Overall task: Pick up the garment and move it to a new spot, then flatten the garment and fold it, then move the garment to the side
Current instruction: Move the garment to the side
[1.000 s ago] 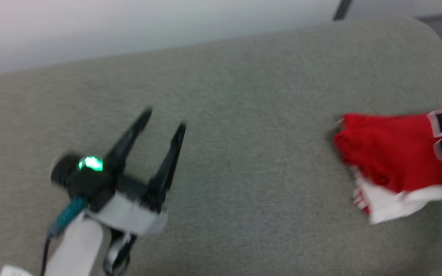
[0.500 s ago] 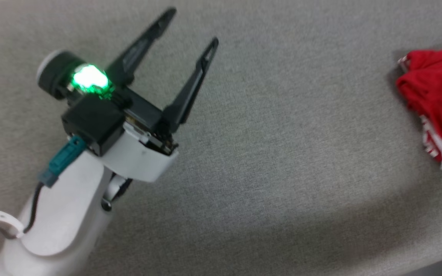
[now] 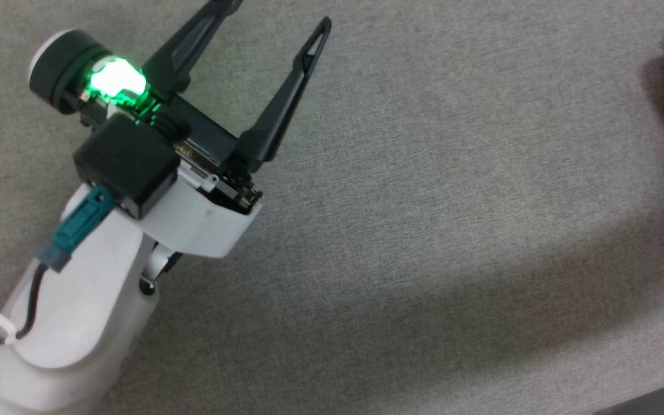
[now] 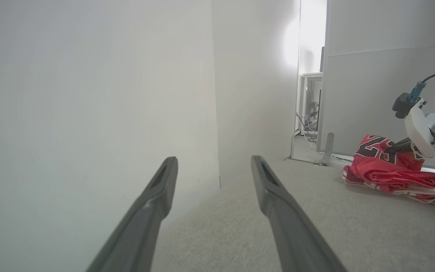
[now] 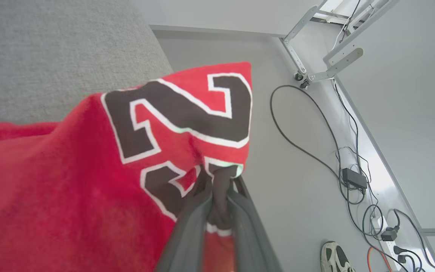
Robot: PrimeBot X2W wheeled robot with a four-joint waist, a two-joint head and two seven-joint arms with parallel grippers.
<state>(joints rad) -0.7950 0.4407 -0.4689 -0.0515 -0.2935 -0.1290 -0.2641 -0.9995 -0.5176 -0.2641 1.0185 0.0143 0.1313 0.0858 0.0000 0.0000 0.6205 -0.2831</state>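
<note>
Noted left gripper at near left, well above grey cushion, fingers spread wide apart. Farther right, saw garment bunched near cushion's right edge. Found right gripper clamped on a raised fold beside the black numeral.

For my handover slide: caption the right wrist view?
Right gripper pinching the red garment at its black 23, grey padded surface behind.
</note>
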